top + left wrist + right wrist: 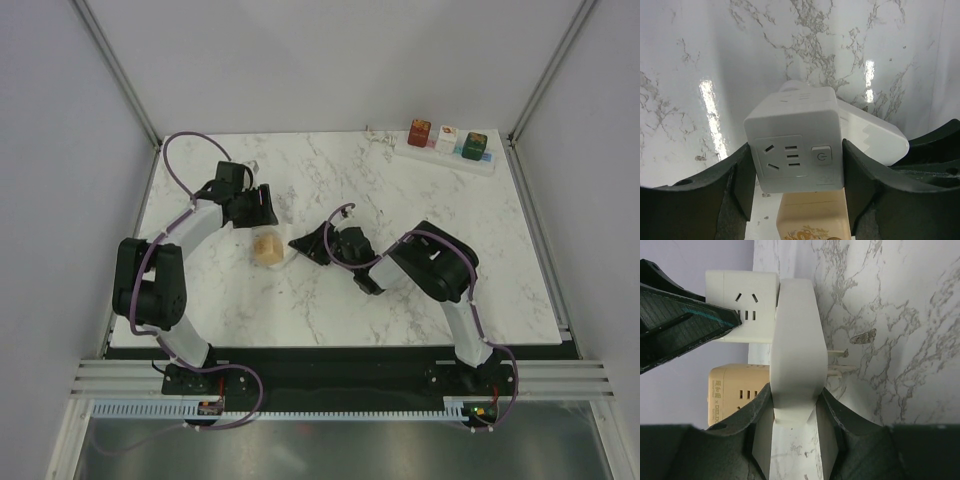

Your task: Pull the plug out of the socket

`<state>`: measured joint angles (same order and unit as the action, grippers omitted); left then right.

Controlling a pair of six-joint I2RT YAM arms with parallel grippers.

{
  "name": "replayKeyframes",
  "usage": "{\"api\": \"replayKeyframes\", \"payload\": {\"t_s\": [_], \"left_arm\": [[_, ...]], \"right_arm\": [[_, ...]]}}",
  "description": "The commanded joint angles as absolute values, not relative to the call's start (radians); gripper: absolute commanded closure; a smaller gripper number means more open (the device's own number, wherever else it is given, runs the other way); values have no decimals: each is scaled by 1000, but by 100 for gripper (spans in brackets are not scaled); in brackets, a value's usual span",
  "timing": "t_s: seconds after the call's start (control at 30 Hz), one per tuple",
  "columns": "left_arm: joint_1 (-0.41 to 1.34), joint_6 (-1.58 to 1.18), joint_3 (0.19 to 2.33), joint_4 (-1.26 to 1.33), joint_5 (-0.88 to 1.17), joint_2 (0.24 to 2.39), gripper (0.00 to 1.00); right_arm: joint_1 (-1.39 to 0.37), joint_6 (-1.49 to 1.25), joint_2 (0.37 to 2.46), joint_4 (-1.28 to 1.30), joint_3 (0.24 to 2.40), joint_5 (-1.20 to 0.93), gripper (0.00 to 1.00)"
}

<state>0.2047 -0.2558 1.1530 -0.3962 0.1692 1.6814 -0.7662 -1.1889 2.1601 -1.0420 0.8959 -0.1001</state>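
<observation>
A long white power strip (pixel 440 152) lies at the back right with red, white and green cube plugs on it, far from both grippers. My left gripper (pixel 262 207) (pixel 797 170) is shut on a white cube plug (pixel 795 135) with an outlet face and a power button. A tan cube plug (pixel 268 247) (pixel 812 215) sits just below it. My right gripper (pixel 300 245) (pixel 795 400) is shut on the socket, a flat white oblong body (pixel 795 340) with metal prongs (pixel 837 362). The white cube (pixel 740 300) and tan cube (pixel 735 390) sit against its other face.
The marble table (pixel 400 300) runs to metal frame posts at the back corners. A small white item (pixel 377 135) lies left of the power strip. Grey walls enclose the table on the left, back and right.
</observation>
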Motion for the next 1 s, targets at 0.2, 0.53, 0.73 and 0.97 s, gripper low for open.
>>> {"api": "replayKeyframes", "payload": {"t_s": [0.2, 0.53, 0.73, 0.97], "left_arm": [[227, -247, 1101, -347, 429, 1658, 98], [299, -213, 1068, -347, 57, 1513, 98], [242, -256, 982, -180, 470, 1485, 98], [242, -262, 959, -90, 670, 1525, 98]], "right_arm": [[-746, -1127, 2189, -1042, 928, -121, 61], [-749, -1128, 2099, -634, 945, 136, 100], [-723, -1183, 2108, -727, 893, 89, 100], [-644, -1301, 2172, -948, 831, -86, 100]]}}
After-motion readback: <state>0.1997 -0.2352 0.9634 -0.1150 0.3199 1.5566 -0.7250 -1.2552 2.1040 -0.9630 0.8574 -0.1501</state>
